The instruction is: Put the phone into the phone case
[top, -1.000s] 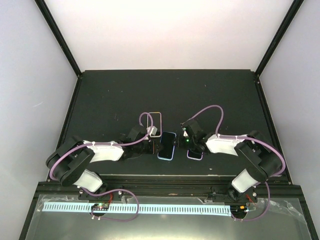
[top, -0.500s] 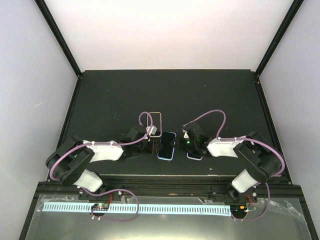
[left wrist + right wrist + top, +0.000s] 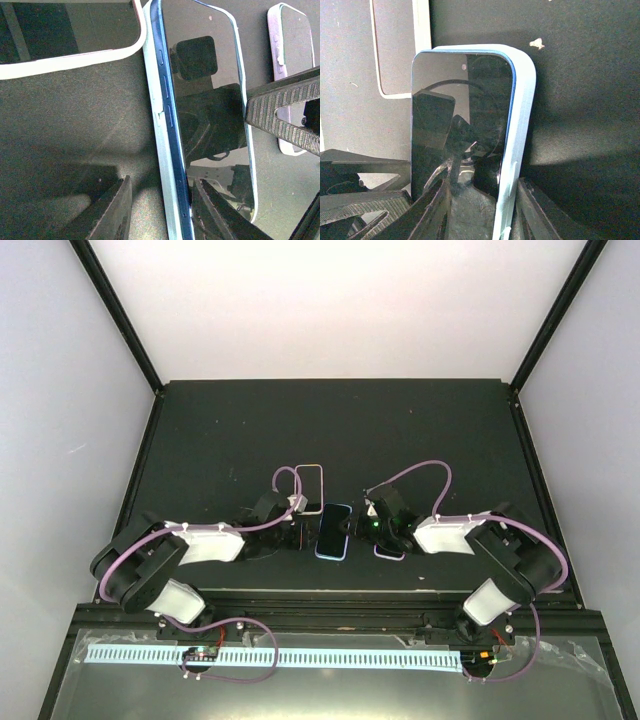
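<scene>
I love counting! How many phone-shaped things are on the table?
3. The white-rimmed one lies farthest back, the blue one in the middle, the lilac one right of it, partly under the right arm. More might be hidden.

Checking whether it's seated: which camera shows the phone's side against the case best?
Left wrist: the phone's blue buttoned side lies exposed along the pale case rim, close up. Right wrist shows only one end and a case corner; the top view shows both tiny.
</scene>
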Robot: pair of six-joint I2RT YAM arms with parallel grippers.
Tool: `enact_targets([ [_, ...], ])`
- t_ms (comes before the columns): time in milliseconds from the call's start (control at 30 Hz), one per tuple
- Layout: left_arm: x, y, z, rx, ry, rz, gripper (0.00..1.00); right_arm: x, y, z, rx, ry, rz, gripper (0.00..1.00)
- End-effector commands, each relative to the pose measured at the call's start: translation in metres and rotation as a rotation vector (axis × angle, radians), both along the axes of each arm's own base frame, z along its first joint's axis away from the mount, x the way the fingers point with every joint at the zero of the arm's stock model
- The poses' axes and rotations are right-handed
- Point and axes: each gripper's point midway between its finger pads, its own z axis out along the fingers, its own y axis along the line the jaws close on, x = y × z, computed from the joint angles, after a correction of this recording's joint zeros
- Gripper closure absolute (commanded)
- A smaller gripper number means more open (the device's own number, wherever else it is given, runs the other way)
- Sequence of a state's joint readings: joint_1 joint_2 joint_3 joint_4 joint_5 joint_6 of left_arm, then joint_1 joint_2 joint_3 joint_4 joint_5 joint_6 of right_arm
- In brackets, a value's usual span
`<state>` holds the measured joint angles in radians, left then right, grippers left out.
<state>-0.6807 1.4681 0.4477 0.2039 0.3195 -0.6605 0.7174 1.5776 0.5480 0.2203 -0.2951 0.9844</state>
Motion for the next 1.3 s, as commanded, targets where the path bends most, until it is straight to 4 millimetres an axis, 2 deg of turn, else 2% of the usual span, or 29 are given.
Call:
enact_targets([
  [0, -0.001, 0.001, -0.001, -0.006, -0.012, -0.014, 0.67, 0.0, 0.007, -0.001, 0.026, 0.0, 0.011, 0.62],
  [133, -0.005, 0.0, -0.005, -0.023, 0.004, -0.021, 0.77, 0.002, 0.014, 0.007, 0.062, -0.008, 0.027, 0.62],
  [333, -0.012, 0.002, -0.011, -0.036, 0.023, -0.022, 0.85, 0.0, 0.025, 0.025, 0.16, -0.012, 0.039, 0.62],
  [767, -0.019, 0.004, -0.015, -0.047, 0.039, -0.027, 0.88, -0.005, 0.038, 0.05, 0.312, -0.021, 0.065, 0.62],
  [933, -0.018, 0.003, -0.012, -0.052, 0.034, -0.027, 0.87, -0.008, 0.036, 0.044, 0.308, -0.008, 0.062, 0.63],
  [1267, -0.02, -0.001, -0.006, -0.089, 0.043, -0.031, 0.87, -0.01, 0.033, 0.028, 0.267, 0.023, 0.057, 0.83],
])
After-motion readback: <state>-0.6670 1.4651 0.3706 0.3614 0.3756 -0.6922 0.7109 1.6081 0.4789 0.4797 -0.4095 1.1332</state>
